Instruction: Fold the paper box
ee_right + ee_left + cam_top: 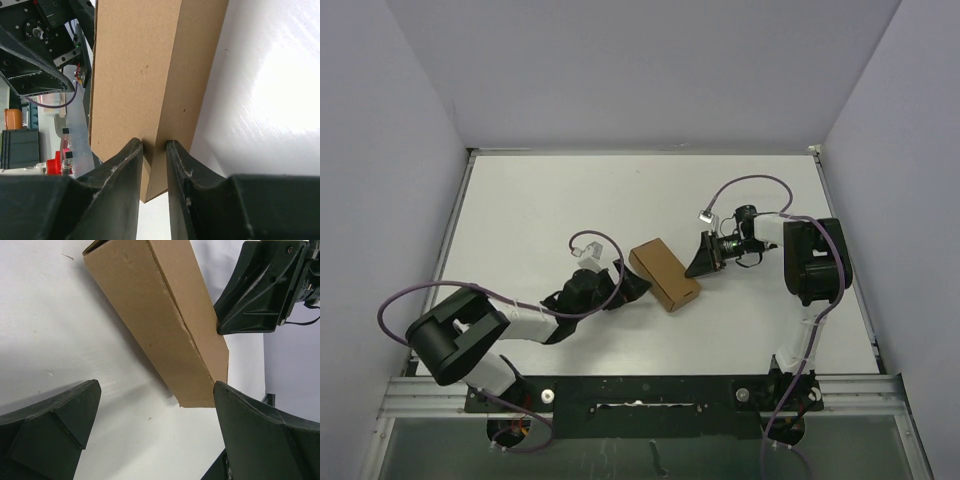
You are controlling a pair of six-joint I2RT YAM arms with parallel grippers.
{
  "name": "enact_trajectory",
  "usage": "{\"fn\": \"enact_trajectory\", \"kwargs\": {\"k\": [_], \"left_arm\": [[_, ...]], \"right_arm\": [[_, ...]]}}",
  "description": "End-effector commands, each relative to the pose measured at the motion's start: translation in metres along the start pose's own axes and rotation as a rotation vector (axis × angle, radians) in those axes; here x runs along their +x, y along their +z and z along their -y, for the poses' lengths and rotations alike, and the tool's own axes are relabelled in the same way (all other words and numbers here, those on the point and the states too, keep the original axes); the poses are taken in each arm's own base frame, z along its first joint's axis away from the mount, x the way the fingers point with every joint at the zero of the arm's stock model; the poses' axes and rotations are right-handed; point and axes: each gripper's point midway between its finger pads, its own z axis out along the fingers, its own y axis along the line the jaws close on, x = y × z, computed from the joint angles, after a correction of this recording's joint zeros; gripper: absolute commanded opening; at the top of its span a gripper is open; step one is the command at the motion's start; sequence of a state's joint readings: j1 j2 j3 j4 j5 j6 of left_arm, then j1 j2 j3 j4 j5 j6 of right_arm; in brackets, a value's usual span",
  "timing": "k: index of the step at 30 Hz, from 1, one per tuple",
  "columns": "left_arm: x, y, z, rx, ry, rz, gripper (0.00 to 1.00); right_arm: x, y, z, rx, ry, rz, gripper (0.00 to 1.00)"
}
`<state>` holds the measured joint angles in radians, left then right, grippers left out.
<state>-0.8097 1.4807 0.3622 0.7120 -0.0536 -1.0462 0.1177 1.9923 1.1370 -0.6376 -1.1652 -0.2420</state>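
Black and silver, the metal mounting rail (650, 385) runs along the six o'clock edge of the white tabletop (550, 200). From about seven o'clock the left arm reaches toward the middle. Its left gripper (630, 283) is spread wide and holds nothing. In the left wrist view one finger (50, 430) rests apart from the cardboard over bare table. The tip of the other finger (260, 435) comes right up to the nearest corner of the cardboard.

The plain brown cardboard paper box (664, 273) lies flat near the table's centre, formed into a flat rectangular block. Its long axis runs from eleven to five o'clock, and a seam runs along its upper face.

At the box's two o'clock sits the right gripper (698, 262), its tip against the long side. Its fingers (125, 170) are drawn almost together, leaving a narrow slit with cardboard showing through. Whether they nip the box edge cannot be told.

Purple cables (755, 182) loop above both wrists. Pale grey walls (650, 70) close the scene at twelve o'clock.
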Motion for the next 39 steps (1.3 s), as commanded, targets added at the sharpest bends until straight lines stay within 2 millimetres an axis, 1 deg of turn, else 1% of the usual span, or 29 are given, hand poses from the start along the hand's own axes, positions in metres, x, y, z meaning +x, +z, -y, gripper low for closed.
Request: {"fn": "enact_trajectory", "kwargs": {"k": [1, 8, 13, 18, 25, 31, 39], "left_arm": [[-0.02, 0.014, 0.035, 0.113, -0.036, 0.064, 0.97], [-0.025, 0.028, 0.052, 0.154, -0.048, 0.069, 0.97], [-0.023, 0.036, 0.055, 0.146, -0.062, 0.065, 0.97], [-0.019, 0.042, 0.05, 0.12, -0.086, 0.067, 0.95], [-0.017, 0.041, 0.045, 0.096, -0.097, 0.076, 0.95], [-0.008, 0.047, 0.038, 0.044, -0.121, 0.048, 0.95], [-0.006, 0.053, 0.039, 0.031, -0.134, 0.047, 0.94]], "right_arm": [[0.005, -0.002, 0.023, 0.085, -0.014, -0.032, 0.19], [0.005, -0.003, 0.026, 0.09, -0.01, -0.035, 0.17], [0.006, -0.003, 0.026, 0.089, -0.005, -0.036, 0.17], [0.008, -0.002, 0.028, 0.095, -0.003, -0.043, 0.15], [0.009, -0.003, 0.032, 0.112, -0.003, -0.052, 0.12], [0.01, -0.003, 0.034, 0.119, 0.0, -0.056, 0.1], [0.01, -0.004, 0.035, 0.127, -0.001, -0.06, 0.07]]}}
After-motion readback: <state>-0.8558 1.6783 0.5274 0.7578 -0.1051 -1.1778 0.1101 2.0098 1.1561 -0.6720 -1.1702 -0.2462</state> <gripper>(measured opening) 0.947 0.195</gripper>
